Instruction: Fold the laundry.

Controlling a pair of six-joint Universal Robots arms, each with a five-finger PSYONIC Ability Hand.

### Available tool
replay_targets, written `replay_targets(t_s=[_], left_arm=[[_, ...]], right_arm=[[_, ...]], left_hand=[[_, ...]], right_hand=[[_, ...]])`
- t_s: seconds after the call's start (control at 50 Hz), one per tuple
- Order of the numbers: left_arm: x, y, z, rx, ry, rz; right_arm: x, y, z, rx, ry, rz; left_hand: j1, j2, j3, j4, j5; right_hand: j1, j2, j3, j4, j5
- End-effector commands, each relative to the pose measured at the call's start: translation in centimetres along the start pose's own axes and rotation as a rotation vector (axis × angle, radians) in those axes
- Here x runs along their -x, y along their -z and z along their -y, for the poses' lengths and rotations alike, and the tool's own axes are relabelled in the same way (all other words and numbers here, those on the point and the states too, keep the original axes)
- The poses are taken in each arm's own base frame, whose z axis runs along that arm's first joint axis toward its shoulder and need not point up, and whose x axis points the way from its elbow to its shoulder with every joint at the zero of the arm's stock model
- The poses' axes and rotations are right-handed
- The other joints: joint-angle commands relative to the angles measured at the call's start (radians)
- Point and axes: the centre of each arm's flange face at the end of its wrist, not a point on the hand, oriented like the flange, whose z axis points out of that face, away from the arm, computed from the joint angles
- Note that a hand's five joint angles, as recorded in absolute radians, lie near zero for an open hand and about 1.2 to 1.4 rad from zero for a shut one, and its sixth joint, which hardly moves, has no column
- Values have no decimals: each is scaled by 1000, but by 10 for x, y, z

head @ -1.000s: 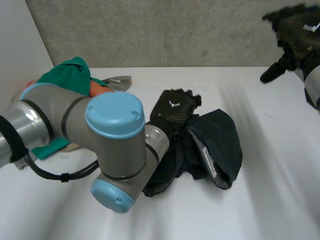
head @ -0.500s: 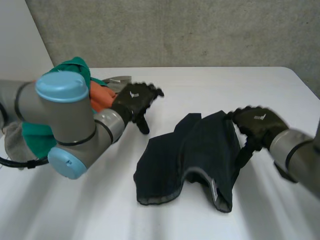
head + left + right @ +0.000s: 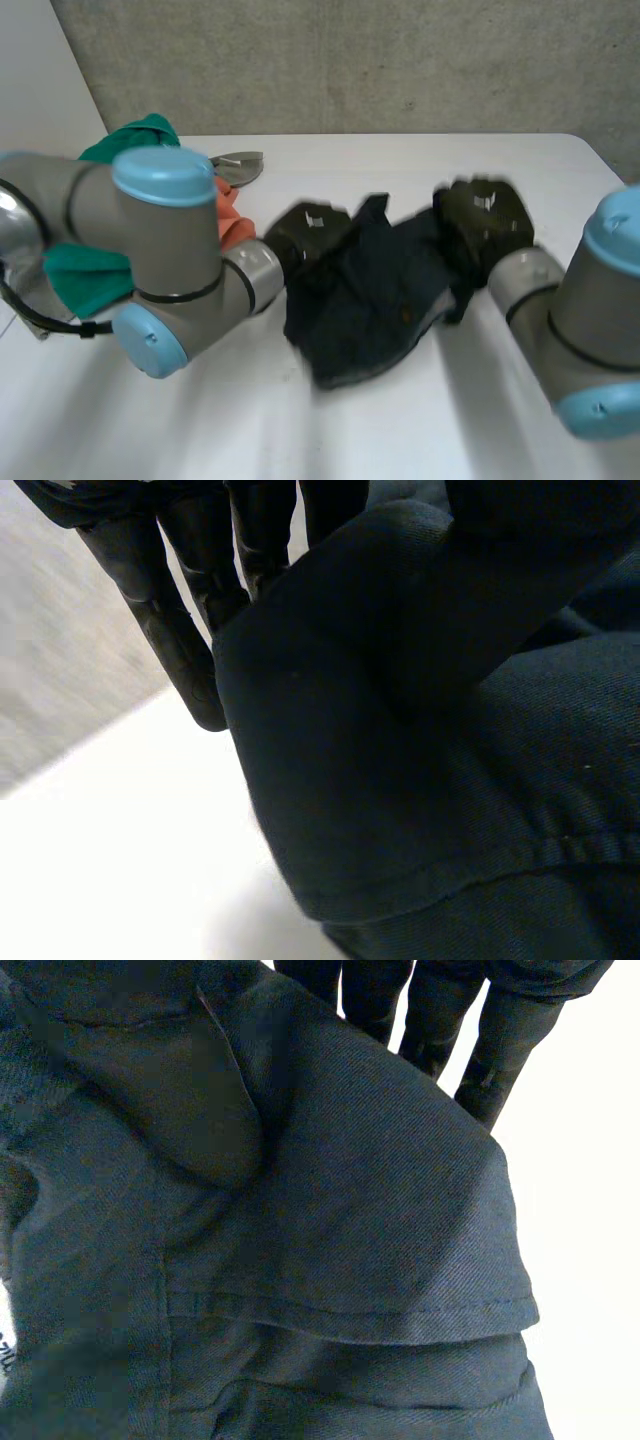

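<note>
A dark navy garment [image 3: 370,300] is held up between my hands over the middle of the white table [image 3: 330,430]. My left hand [image 3: 305,232] is at its left edge and my right hand [image 3: 485,215] at its right edge. In the left wrist view the fingers [image 3: 180,630] run behind a fold of the garment [image 3: 400,730], which is pinched against the thumb. In the right wrist view the fingers [image 3: 500,1050] likewise sit behind a hemmed edge of the garment [image 3: 300,1210], gripping it.
At the table's back left is a heap of other laundry: a green piece [image 3: 130,140], an orange piece [image 3: 230,215] and a grey piece [image 3: 240,163]. A concrete wall stands behind the table. My two arms flank the garment.
Both hands have come in onto the garment's opposite edges and closed on it. The garment has been drawn together and shifted; a second ago the right hand was raised at the far right.
</note>
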Motion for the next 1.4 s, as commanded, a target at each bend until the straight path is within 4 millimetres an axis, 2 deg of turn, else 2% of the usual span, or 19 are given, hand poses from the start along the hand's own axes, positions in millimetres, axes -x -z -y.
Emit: replay_targets(t_s=[0.02,0.1,0.18,0.22,0.26,0.28,0.32,0.42,0.46,0.52,0.64,0.72,0.8,0.96,1.12,1.22,1.26,1.32,1.4], left_arm=[[-15,47,58,-198,81,109],[-42,64,50,-188,101,55],[-77,60,22,-144,88,-16],[-98,51,-4,-82,82,-36],[-104,45,-19,-43,75,-15],[-104,38,-28,-15,68,26],[-101,34,-32,7,60,73],[-89,37,-24,29,59,176],[-82,44,-4,-16,67,195],[-60,54,20,-78,84,247],[-29,71,38,-123,101,320],[-15,75,29,-94,106,348],[8,73,1,-10,121,352],[3,55,-46,91,139,256],[12,7,-70,14,128,266],[12,-14,-91,86,139,255],[12,-16,-95,118,145,250],[12,-18,-95,169,153,251],[14,-15,-84,163,150,261]], right_arm=[[-15,-40,60,-277,156,-21],[-1,-69,47,-312,181,85],[14,-89,22,-300,186,187],[19,-95,10,-285,185,210],[23,-102,-5,-261,198,219],[23,-103,-10,-251,206,214],[15,-107,-18,-224,236,173],[-27,-106,-19,-126,248,-19],[-37,-100,-13,-102,243,-62],[-46,-80,2,-52,234,-88],[-66,-32,26,61,136,-94],[-68,-2,26,163,76,-71],[-57,27,11,306,46,21],[-28,66,-38,496,-20,180],[-10,66,-69,366,5,164],[-1,58,-88,369,31,135],[1,57,-95,388,41,114],[-2,52,-94,371,52,76],[-9,47,-78,296,77,42]], left_hand=[[255,221,226,199,258],[255,221,226,199,258],[255,221,226,199,258],[255,221,226,199,258],[140,105,111,83,142],[-193,-227,-222,-249,-191],[-454,-488,-482,-510,-451],[-798,-832,-827,-854,-795],[-836,-871,-865,-892,-834],[-842,-876,-871,-898,-840],[-842,-876,-871,-898,-840],[-842,-877,-871,-898,-840],[-816,-850,-845,-872,-814],[-801,-835,-830,-857,-799],[-698,-733,-727,-755,-696],[-496,-530,-525,-552,-494],[-394,-428,-423,-450,-391],[133,99,104,77,135],[255,221,226,199,258]], right_hand=[[307,223,233,234,275],[307,223,233,234,275],[307,223,233,234,275],[307,223,233,234,275],[-170,-255,-245,-243,-203],[-452,-537,-527,-525,-485],[-914,-999,-989,-987,-947],[-914,-999,-989,-987,-947],[-914,-999,-989,-987,-947],[-914,-999,-989,-987,-947],[-914,-999,-989,-987,-947],[-914,-999,-989,-987,-947],[-829,-913,-903,-902,-861],[-784,-869,-858,-857,-816],[-757,-842,-832,-831,-790],[-552,-637,-627,-625,-585],[-269,-354,-344,-342,-301],[216,131,142,143,184],[307,223,233,234,275]])
